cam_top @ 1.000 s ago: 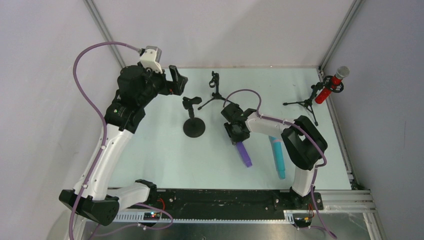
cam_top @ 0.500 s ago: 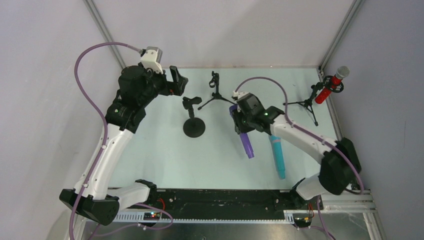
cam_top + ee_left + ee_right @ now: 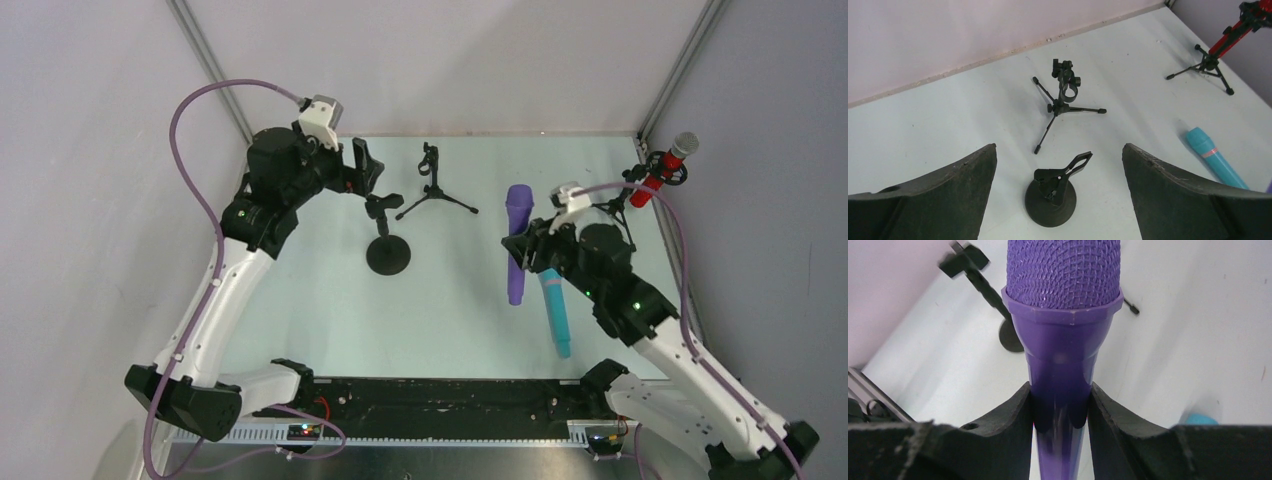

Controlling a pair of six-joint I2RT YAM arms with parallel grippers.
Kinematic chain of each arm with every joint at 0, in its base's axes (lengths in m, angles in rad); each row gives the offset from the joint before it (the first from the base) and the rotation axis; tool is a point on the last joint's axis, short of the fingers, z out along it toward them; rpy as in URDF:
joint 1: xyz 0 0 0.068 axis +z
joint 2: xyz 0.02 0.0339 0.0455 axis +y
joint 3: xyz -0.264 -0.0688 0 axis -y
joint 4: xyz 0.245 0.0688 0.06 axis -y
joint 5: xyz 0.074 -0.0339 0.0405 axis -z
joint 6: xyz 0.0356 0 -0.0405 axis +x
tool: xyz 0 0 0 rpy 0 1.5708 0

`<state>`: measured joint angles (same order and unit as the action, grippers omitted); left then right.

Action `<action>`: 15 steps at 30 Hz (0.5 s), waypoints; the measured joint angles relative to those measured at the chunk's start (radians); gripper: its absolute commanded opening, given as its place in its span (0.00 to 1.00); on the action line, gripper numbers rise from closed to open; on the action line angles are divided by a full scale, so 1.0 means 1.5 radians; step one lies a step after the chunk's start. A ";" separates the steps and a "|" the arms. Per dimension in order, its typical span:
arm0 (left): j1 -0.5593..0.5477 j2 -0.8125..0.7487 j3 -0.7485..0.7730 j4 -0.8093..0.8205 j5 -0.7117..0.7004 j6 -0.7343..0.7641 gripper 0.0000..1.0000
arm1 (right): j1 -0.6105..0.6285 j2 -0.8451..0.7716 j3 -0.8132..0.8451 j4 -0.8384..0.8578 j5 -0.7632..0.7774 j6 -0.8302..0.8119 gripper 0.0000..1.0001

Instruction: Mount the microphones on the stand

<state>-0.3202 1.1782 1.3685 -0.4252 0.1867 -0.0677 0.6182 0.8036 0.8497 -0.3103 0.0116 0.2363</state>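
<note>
My right gripper (image 3: pixel 530 258) (image 3: pixel 1060 402) is shut on the handle of the purple microphone (image 3: pixel 517 243) (image 3: pixel 1063 315), which it holds above the table, mesh head pointing to the far side. The teal microphone (image 3: pixel 555 315) (image 3: pixel 1215 160) lies flat on the table just to its right. At the far right, the red microphone (image 3: pixel 662 172) (image 3: pixel 1235 32) sits clipped in a tripod stand (image 3: pixel 610 208). My left gripper (image 3: pixel 360 170) (image 3: pixel 1059 147) hangs open above the round-base stand (image 3: pixel 387 250) (image 3: pixel 1050 197), whose clip is empty. An empty tripod stand (image 3: pixel 432 190) (image 3: pixel 1063 100) stands behind it.
Metal frame posts (image 3: pixel 205 60) rise at the table's back corners, and the red microphone's stand sits close to the right edge. A black rail (image 3: pixel 430 395) runs along the near edge between the arm bases.
My right arm has lifted the purple microphone off the table and swung right, turning its head toward the far side. The left gripper shifted slightly right, toward the round-base stand.
</note>
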 measured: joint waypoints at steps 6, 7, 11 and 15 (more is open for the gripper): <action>0.000 0.012 -0.007 0.004 0.038 0.064 0.98 | -0.017 -0.122 -0.092 0.087 -0.028 -0.002 0.00; 0.000 0.012 -0.011 0.003 0.047 0.074 0.98 | -0.018 -0.130 -0.098 0.092 -0.031 -0.002 0.00; 0.000 0.012 -0.032 0.004 0.093 0.123 0.98 | -0.022 -0.150 -0.104 0.105 -0.037 -0.005 0.00; 0.000 -0.002 -0.059 0.004 0.120 0.172 0.98 | -0.024 -0.154 -0.106 0.107 -0.045 -0.009 0.00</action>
<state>-0.3199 1.1759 1.2804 -0.4191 0.3664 0.1898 0.5819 0.5732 0.6903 -0.1505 -0.0555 0.2234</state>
